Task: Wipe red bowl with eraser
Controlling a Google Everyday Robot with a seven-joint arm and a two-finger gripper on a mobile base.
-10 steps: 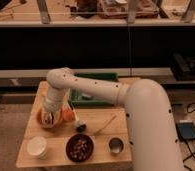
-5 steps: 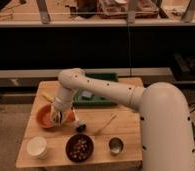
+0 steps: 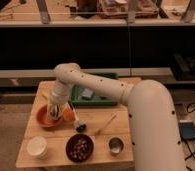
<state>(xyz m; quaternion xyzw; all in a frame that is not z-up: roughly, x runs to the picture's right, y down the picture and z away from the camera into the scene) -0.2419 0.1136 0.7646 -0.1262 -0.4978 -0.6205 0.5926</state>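
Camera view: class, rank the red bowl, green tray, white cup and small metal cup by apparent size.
With the gripper over the bowl:
1. green tray
2. red bowl
3. white cup
4. metal cup

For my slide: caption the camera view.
Robot gripper held over the red bowl on a wooden table.

one claw [image 3: 54,113] over red bowl [image 3: 44,118], one white cup [image 3: 37,147], one nut bowl [image 3: 79,148]

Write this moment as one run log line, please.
task: wipe red bowl | gripper: over bowl | nearby: white cup, nut bowl
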